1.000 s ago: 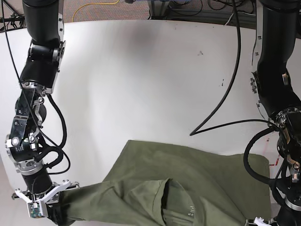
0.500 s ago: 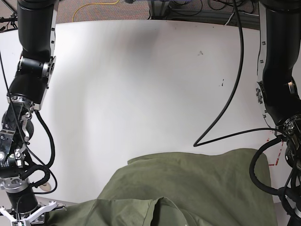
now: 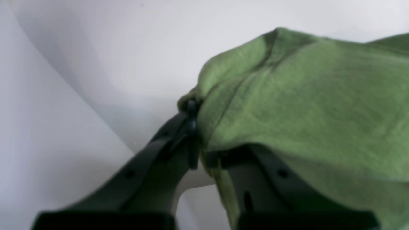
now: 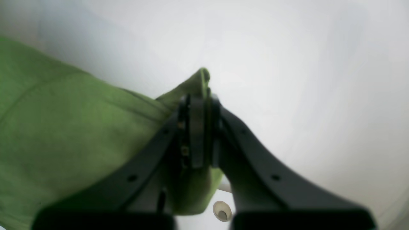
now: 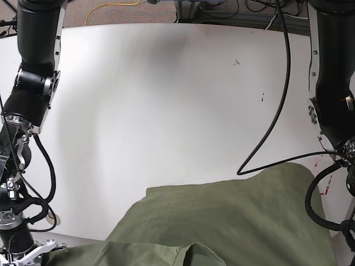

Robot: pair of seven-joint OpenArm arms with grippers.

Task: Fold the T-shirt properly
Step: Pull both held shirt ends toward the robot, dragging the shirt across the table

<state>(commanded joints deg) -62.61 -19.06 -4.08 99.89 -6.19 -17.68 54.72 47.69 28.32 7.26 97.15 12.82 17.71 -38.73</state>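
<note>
The green T-shirt (image 5: 233,216) lies at the near edge of the white table (image 5: 166,100), and the left gripper (image 3: 195,127) and right gripper (image 4: 198,127) each pinch a corner tight, probably so it spreads flat for folding.

Counted on inspection: one T-shirt (image 5: 233,216), olive green. One white table (image 5: 166,100). Two black arms were present, one at each side of the base view, each carrying one gripper: the left gripper (image 3: 195,127) and the right gripper (image 4: 198,127), two in total. One black cable (image 5: 280,105) crossed the table. One small round fitting (image 4: 222,212) was seen.
</note>
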